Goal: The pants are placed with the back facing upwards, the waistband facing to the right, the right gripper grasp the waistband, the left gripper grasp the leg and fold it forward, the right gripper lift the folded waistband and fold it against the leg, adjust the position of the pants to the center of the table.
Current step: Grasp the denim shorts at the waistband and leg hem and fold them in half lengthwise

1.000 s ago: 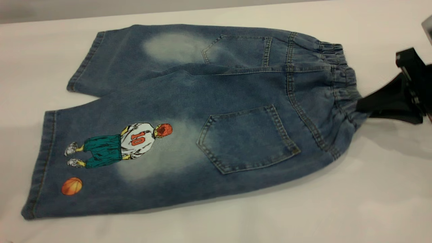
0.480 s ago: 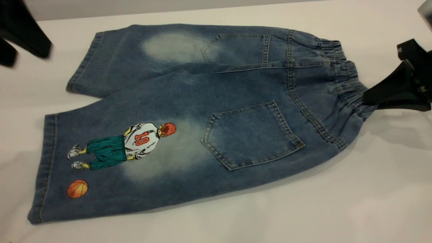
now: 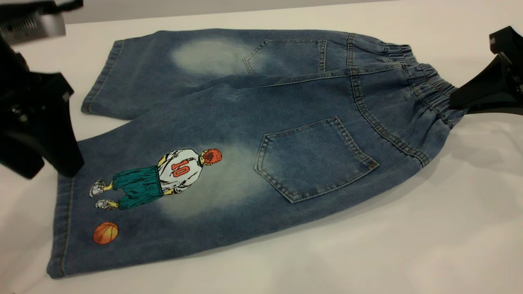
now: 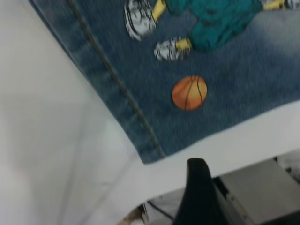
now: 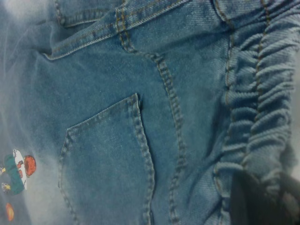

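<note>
The pants [image 3: 245,134] are lying back side up on the white bench [image 3: 367,253], the gathered waistband [image 3: 429,92] pointing toward the right pincer [image 3: 453,107] and the hems toward the left pincer [image 3: 61,163]. The right pincer is sitting at the waistband's edge with its dark fingers closed over the ruched denim; in the right wrist view the gathered band is running straight into the pincer [image 5: 260,197], and the cloth beside it is bunching and rising slightly off the bench. The left pincer is hovering just above the hem of the leg [image 3: 135,196] carrying the printed player [image 3: 163,175], with the orange basketball [image 3: 105,232] a little nearer the camera than its tips; its fingers are parted, though only one dark finger [image 4: 197,197] is showing in the left wrist view, beyond the hem corner and apart from the cloth. The plain leg [image 3: 171,69] is lying on the far side of the left pincer. Judged from this layout, the waistband grasp is made and the leg grasp is still to be made. The next move is calling for the left pincer to descend onto the hem, pinch through the denim, and then lift together with the right pincer to fold the printed leg forward.
</note>
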Controlling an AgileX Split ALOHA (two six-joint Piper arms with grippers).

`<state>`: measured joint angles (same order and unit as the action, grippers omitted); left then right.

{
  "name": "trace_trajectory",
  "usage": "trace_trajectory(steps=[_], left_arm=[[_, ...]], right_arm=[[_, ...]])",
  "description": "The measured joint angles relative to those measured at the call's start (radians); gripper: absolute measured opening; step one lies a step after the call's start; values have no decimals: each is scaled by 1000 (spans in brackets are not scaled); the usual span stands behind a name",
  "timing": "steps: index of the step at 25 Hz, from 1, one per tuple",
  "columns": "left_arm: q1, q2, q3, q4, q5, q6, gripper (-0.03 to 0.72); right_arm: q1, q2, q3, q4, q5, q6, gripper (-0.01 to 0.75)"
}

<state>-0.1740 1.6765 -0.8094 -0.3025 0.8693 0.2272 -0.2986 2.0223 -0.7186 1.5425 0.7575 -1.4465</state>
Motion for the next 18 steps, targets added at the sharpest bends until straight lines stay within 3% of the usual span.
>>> trace_trajectory(steps=[5, 12, 18], left_arm=[[0, 29, 38, 22, 8, -4, 462], [0, 58, 101, 65, -88, -4, 462], [0, 106, 103, 67, -97, -9, 462]], right_arm=[[0, 1, 0, 1, 1, 0, 30], [0, 1, 0, 3, 3, -1, 30], [0, 1, 0, 3, 3, -1, 30]])
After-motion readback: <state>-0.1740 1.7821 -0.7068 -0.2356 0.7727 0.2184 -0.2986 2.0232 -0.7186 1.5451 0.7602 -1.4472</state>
